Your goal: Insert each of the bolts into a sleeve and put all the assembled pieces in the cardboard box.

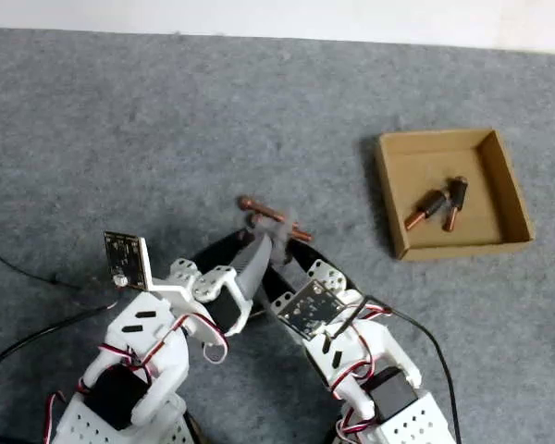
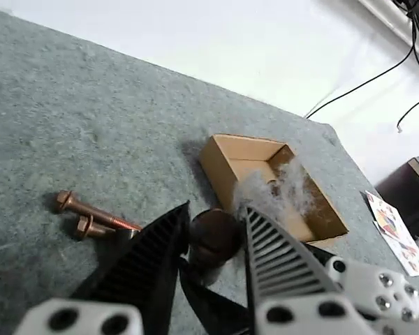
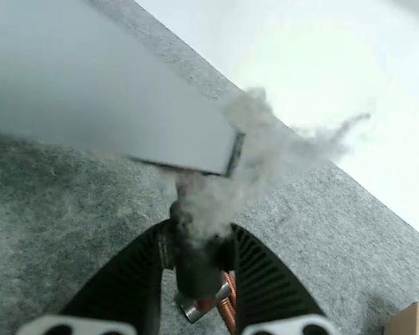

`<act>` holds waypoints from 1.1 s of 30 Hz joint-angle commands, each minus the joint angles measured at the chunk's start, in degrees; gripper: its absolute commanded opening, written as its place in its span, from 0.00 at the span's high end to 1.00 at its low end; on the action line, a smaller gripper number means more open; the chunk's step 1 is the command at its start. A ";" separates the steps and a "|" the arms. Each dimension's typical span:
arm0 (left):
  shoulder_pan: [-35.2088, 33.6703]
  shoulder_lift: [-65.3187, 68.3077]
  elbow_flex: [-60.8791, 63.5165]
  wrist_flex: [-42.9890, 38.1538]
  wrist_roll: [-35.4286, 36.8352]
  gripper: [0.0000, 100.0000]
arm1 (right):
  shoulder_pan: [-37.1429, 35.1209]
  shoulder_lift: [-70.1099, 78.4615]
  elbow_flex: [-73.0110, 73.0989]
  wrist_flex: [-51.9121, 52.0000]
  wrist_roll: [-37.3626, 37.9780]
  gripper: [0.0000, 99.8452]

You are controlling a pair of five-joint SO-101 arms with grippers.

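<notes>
A copper bolt sits pinched between the black fingers of my left gripper. In the right wrist view a dark sleeve stands between the fingers of my right gripper, which is shut on it. A copper bolt shows beside its lower end. From above, both grippers meet at mid-table, left gripper and right gripper tip to tip. Two copper bolts lie on the carpet just beyond them; the overhead camera has a bolt there. The cardboard box stands to the right.
Two assembled pieces lie inside the box. A tuft of grey fuzz clings around the gripper tips. Grey carpet covers the table, with open room to the left and far side. Cables trail at the near left.
</notes>
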 commanded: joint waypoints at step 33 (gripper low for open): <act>-32.92 -0.66 11.21 -22.68 9.76 1.00 | 15.87 -1.19 6.20 -5.67 -5.98 1.00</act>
